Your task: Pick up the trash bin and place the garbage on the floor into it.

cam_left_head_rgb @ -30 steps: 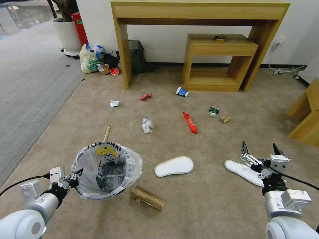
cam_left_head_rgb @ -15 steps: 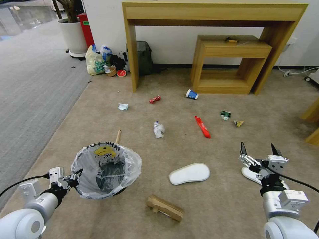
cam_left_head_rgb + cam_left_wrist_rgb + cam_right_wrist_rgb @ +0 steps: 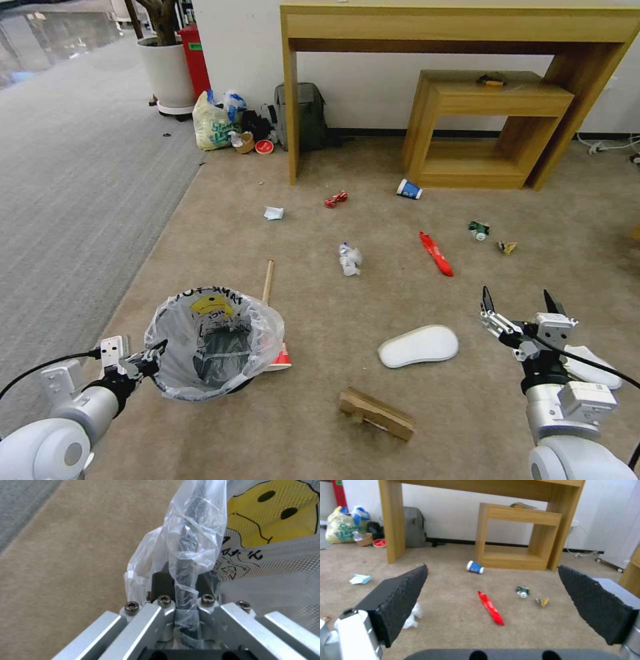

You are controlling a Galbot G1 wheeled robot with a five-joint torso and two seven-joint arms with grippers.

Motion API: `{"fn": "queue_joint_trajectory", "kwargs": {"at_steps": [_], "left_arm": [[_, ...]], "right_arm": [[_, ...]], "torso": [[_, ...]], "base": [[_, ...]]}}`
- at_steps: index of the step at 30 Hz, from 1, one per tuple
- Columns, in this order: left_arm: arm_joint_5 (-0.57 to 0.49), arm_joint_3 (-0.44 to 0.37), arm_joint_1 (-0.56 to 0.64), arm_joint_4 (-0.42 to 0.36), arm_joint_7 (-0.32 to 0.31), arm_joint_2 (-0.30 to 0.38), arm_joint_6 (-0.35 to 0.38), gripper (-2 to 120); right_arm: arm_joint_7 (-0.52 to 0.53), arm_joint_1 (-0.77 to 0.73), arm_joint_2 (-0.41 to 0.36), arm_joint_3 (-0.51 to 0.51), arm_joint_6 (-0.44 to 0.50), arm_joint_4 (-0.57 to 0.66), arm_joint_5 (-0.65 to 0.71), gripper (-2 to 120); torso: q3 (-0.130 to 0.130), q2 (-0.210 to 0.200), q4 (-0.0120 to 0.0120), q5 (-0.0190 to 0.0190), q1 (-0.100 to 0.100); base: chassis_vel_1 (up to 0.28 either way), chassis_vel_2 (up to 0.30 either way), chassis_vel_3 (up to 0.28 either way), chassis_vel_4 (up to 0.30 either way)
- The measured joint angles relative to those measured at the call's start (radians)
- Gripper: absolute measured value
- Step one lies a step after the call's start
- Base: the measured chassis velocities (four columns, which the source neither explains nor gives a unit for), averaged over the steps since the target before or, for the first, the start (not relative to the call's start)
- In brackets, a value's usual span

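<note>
2 grippers: left gripper [image 3: 152, 355] jaws clamp the trash bin [image 3: 212, 347] rim; right gripper [image 3: 519, 308] jaws gape apart.

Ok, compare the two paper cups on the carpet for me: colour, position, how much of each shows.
The blue paper cup lies on its side in the open by the small wooden shelf unit; the red-and-white paper cup is near the robot, partly hidden behind the trash bin. The blue one shows whole, the red-and-white one only in part. Both lie on the beige carpet.
</note>
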Motion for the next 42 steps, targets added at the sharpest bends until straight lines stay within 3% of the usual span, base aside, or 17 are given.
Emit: {"fn": "queue_joint_trajectory", "kwargs": {"at_steps": [15, 22, 26, 30, 32, 33, 34, 37, 42], "left_arm": [[0.009, 0.002, 0.006, -0.008, -0.001, -0.002, -0.006, 0], [0.017, 0.002, 0.000, -0.009, -0.010, 0.001, -0.007, 0], [0.022, 0.007, -0.001, -0.011, -0.015, 0.005, -0.007, 0], [0.023, 0.006, -0.001, -0.020, -0.023, 0.005, -0.006, 0], [0.023, 0.006, -0.001, -0.021, -0.023, 0.004, -0.005, 0], [0.023, 0.004, -0.001, -0.025, -0.025, 0.001, -0.003, 0], [0.023, 0.004, -0.001, -0.025, -0.025, 0.001, -0.003, 0], [0.025, 0.000, 0.001, -0.026, -0.026, -0.013, -0.003, 0], [0.031, -0.001, 0.006, -0.031, -0.027, -0.028, -0.003, 0]], "right_arm": [[0.000, 0.016, -0.015, -0.013, -0.019, -0.021, 0.017, 100], [0.001, 0.078, -0.074, -0.077, -0.081, -0.125, 0.054, 100], [-0.029, 0.114, -0.133, -0.134, -0.102, -0.229, 0.041, 100], [-0.093, 0.186, -0.274, -0.253, -0.102, -0.396, 0.007, 100], [-0.101, 0.191, -0.290, -0.262, -0.099, -0.405, 0.005, 100], [-0.175, 0.215, -0.399, -0.309, -0.083, -0.450, 0.000, 100], [-0.175, 0.215, -0.399, -0.309, -0.083, -0.450, 0.000, 100], [-0.335, 0.255, -0.528, -0.376, -0.036, -0.518, -0.026, 100], [-0.417, 0.300, -0.568, -0.444, 0.026, -0.584, -0.069, 100]], "torso": [[0.000, 0.000, 0.0001, -0.0006, 0.000], [0.000, 0.000, 0.0003, -0.0002, 0.000], [0.000, 0.000, -0.0001, -0.0001, 0.000], [0.000, 0.000, 0.0001, 0.0004, 0.000], [0.000, 0.000, 0.0001, 0.0004, 0.000], [0.000, 0.000, 0.0004, 0.0000, 0.000], [0.000, 0.000, 0.0004, 0.0000, 0.000], [0.000, 0.000, -0.0001, 0.0000, 0.000], [0.000, 0.000, 0.0000, -0.0003, 0.000]], "base": [[0.178, 0.185, -0.188, -0.185], [0.058, 0.063, -0.058, -0.057], [0.000, 0.000, 0.000, 0.000], [0.000, 0.000, 0.000, 0.000], [0.000, 0.000, 0.000, 0.000], [0.000, 0.000, 0.000, 0.000], [0.000, 0.000, 0.000, 0.000], [0.000, 0.000, 0.000, 0.000], [0.000, 0.000, 0.000, 0.000]]}}
